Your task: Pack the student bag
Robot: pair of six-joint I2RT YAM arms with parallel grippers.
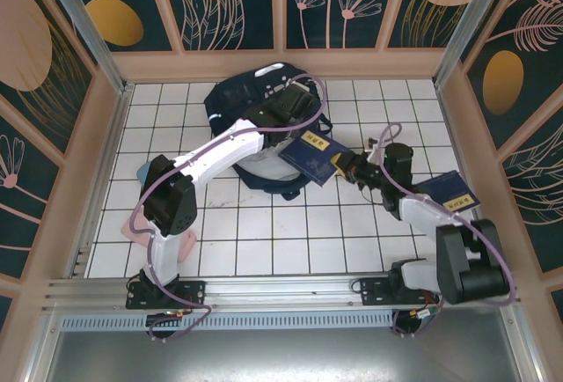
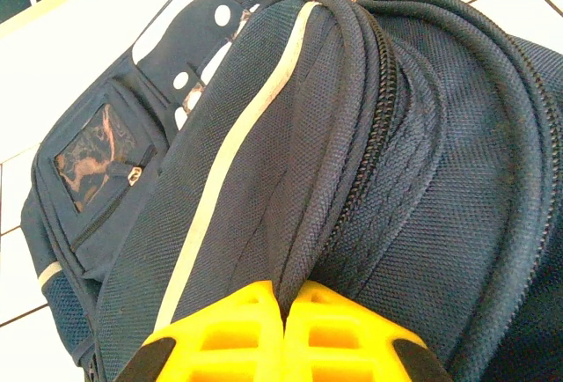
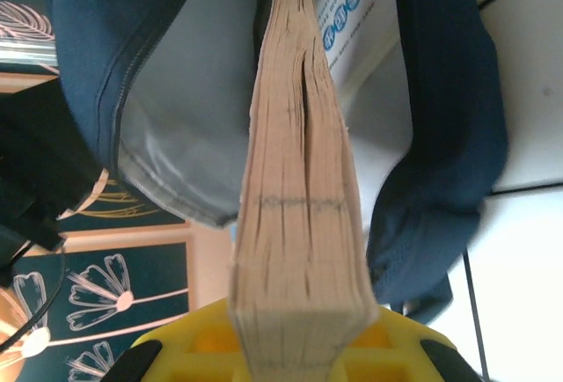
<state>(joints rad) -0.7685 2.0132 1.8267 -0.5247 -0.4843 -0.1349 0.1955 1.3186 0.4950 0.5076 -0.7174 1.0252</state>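
Near-side of the student bag [image 1: 230, 100], the white tiled table [image 1: 264, 232] lies bare across several rows of tiles, back to the two arm bases. A pink object [image 1: 186, 243] lies near-left of the bag, by the left arm's base, and a second dark-blue book [image 1: 455, 190] lies well to the bag's right, close to the right wall.

The right gripper [image 3: 297, 347] sits just off the bag's near-right corner. Its yellow fingers are clamped on the page edge of a dark-blue book [image 1: 310, 155], and the book's front end sits between the blue rims of the bag's pale-lined mouth.

The bag lies in the far middle of the table. Its long axis runs roughly near to far, with the open mouth toward the near side. A light-blue object [image 1: 141, 171] lies to its left.

On the bag's upper right, the left gripper [image 2: 283, 303] pinches a raised fold of navy fabric beside the white stripe, its fingers pressed together.

No strip of tiles separates the bag from the far wall [image 1: 281, 63].
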